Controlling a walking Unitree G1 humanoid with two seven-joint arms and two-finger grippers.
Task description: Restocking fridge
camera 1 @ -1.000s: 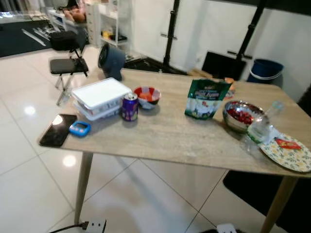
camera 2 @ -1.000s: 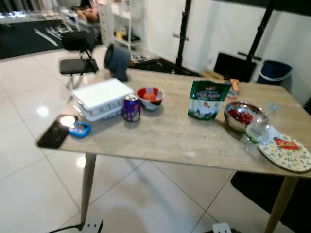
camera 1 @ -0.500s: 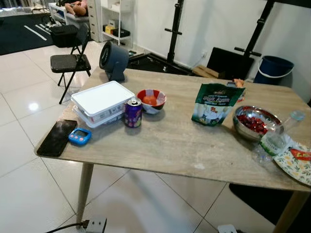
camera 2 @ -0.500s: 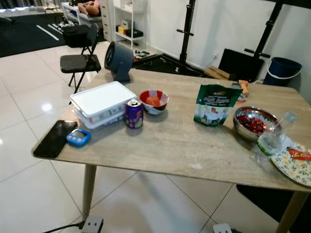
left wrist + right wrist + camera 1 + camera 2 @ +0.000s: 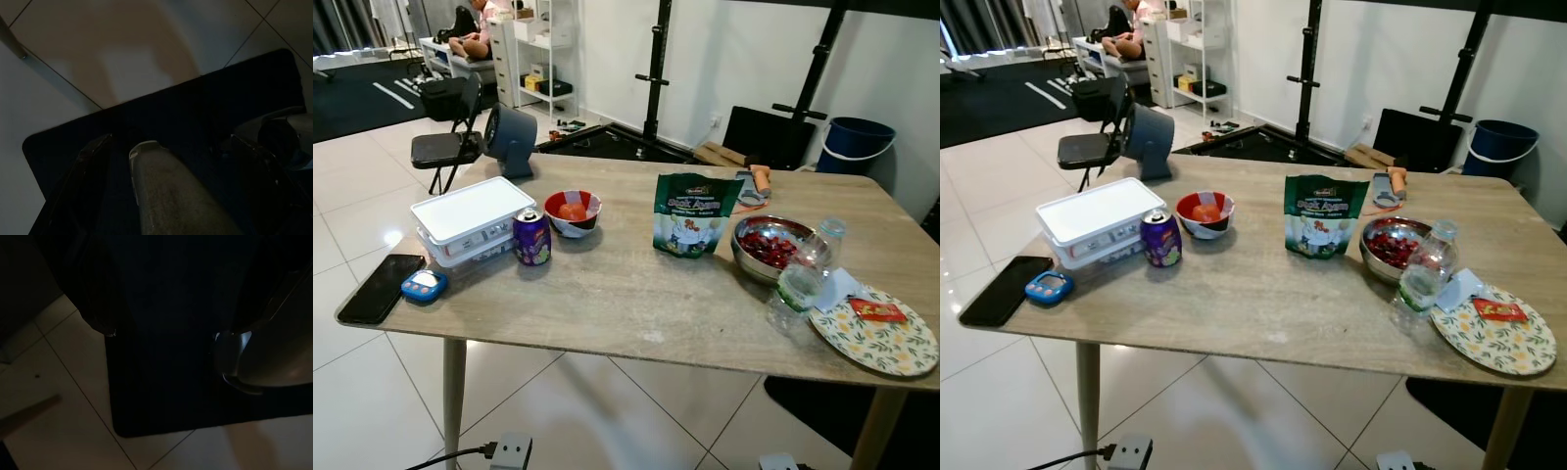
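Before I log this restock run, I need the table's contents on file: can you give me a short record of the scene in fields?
surface: wooden table
left end: phone, blue timer, white box
left-centre: purple can upright beside the box; bowl with orange food
centre: green pouch, standing
right: steel bowl of red food, water bottle, floral plate with a red packet
far edge: grey fan
arms: hanging idle over a dark floor mat
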